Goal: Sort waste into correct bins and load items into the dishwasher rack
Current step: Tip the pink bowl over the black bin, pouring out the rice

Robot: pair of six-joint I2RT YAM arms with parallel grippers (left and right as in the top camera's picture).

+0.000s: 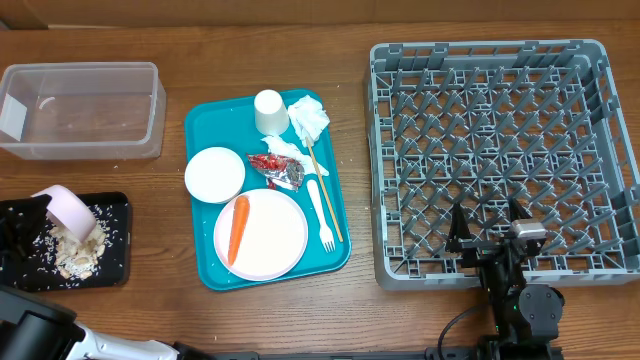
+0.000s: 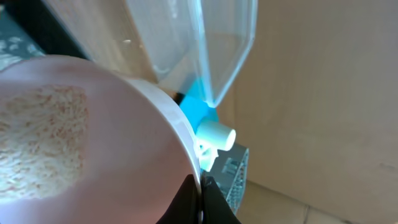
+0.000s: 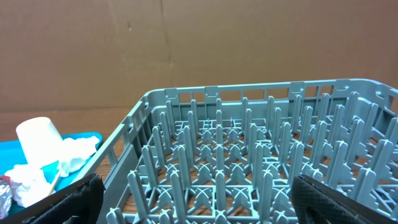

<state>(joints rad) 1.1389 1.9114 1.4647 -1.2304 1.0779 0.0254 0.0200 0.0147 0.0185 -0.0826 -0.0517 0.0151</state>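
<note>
My left gripper (image 1: 42, 214) is shut on the rim of a small light pink bowl (image 1: 72, 212), tilted over the black tray (image 1: 118, 255), where rice and pasta pieces (image 1: 75, 255) lie. In the left wrist view the fingertips (image 2: 200, 194) pinch the bowl (image 2: 124, 149), with rice (image 2: 43, 143) stuck inside. On the teal tray (image 1: 205, 270) are a cup (image 1: 270, 110), napkins (image 1: 308, 118), a foil wrapper (image 1: 278, 168), a second bowl (image 1: 214, 174), a plate (image 1: 275, 235) with a carrot (image 1: 238, 228), a fork (image 1: 322, 212) and chopsticks (image 1: 325, 190). My right gripper (image 1: 487, 225) hangs open over the front edge of the rack (image 1: 505, 130).
The clear tub (image 1: 80, 105) stands at the back left and shows close up in the left wrist view (image 2: 199, 43). Scattered rice grains lie on the table around the black tray. The right wrist view shows the rack's pegs (image 3: 249, 155), the cup (image 3: 38, 140) and napkins (image 3: 74, 152).
</note>
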